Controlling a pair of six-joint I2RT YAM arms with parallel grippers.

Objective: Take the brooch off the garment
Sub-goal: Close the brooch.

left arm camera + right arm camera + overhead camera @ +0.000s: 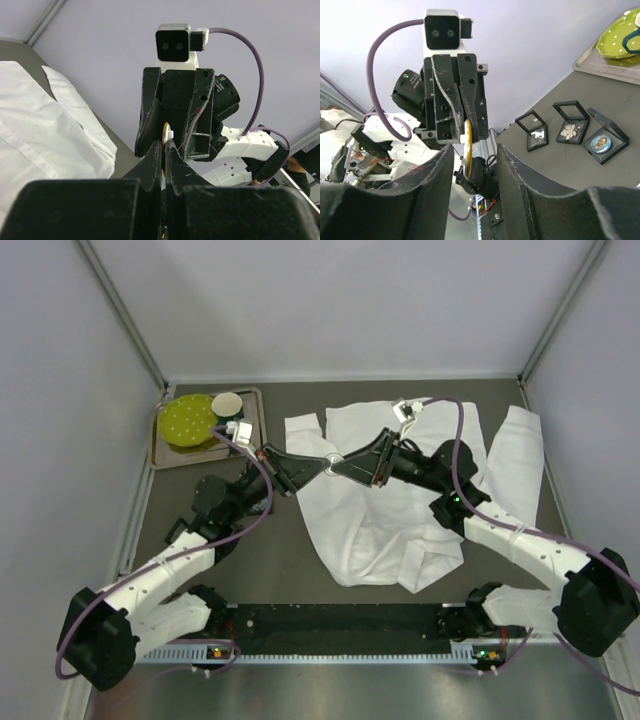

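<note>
Left tool (322, 462) clamped tight on the brooch (468, 143) — a gold disc, seen edge-on, over the shirt (400, 515); right tool (346, 464) gapes, gripping nothing; shirt runs near-to-far — collar near, hem far.

Soft, bright, even light from above leaves only faint shadows on the bench (290, 550). The white shirt (380, 520) nearly washes out. Left end effector (164, 147) and right end effector (472, 150) loom dark and blurred at bottom; the brooch (468, 140) is sharp.
</note>
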